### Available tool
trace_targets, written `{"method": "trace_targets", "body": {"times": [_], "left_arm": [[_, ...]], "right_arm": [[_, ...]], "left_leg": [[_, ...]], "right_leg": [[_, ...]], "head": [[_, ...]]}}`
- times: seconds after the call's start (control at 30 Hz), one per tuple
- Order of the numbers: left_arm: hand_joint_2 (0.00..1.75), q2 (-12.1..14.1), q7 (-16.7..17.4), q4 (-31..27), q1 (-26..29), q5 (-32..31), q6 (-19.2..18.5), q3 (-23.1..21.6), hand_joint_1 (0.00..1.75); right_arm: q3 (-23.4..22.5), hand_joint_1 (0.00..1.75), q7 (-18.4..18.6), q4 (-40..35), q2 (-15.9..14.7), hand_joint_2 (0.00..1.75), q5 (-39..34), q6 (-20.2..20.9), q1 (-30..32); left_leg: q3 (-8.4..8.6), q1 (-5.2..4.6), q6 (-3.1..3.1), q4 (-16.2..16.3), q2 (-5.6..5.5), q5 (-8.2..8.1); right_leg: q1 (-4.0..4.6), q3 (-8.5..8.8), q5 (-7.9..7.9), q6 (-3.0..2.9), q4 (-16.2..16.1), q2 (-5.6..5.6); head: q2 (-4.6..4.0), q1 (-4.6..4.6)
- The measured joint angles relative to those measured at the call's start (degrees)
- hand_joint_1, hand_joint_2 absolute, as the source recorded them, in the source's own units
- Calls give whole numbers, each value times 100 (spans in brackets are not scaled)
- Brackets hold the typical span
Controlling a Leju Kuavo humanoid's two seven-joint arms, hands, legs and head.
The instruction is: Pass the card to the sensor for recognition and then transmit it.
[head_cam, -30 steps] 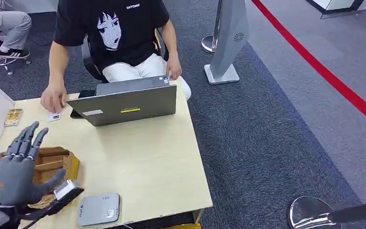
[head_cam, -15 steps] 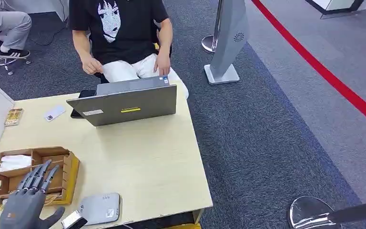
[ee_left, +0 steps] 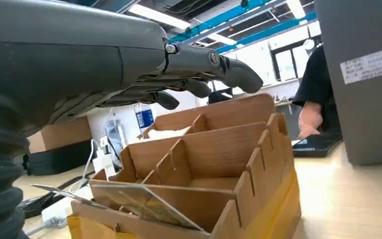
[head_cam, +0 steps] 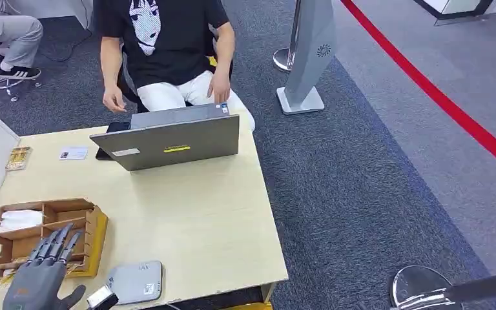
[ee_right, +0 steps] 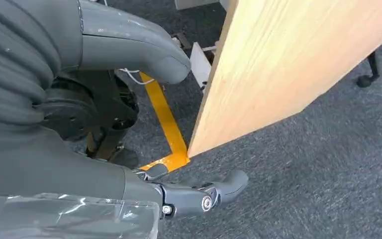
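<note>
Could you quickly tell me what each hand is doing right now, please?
Left hand: open, holding nothing, fingers close together.
Right hand: empty, hanging beside the table.

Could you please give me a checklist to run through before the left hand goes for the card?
1. Left hand free: ok. It hovers over the box with fingers close together, holding nothing.
2. Card found: ok. It lies flat at the table's far left, beside the laptop.
3. Card within reach: cannot tell.
4. Person's hand away from the card: ok, it is off the table.
5. Sensor unobstructed: ok, nothing lies on it.
6. Right hand out of the way: ok, it hangs beside the table, holding nothing.
</note>
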Motion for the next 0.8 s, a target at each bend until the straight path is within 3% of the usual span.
{"method": "trace_targets", "body": {"times": [0.8], "left_arm": [[175, -148, -194, 202, -71, -114, -72, 496, 0]], "right_arm": [[-7, 0, -42, 74, 0, 175, -92, -39, -38]], "left_leg": [[-1, 0, 0, 0, -1, 0]], "right_leg": [[0, 1, 0, 0, 1, -1]], "head": [[0, 2]]}}
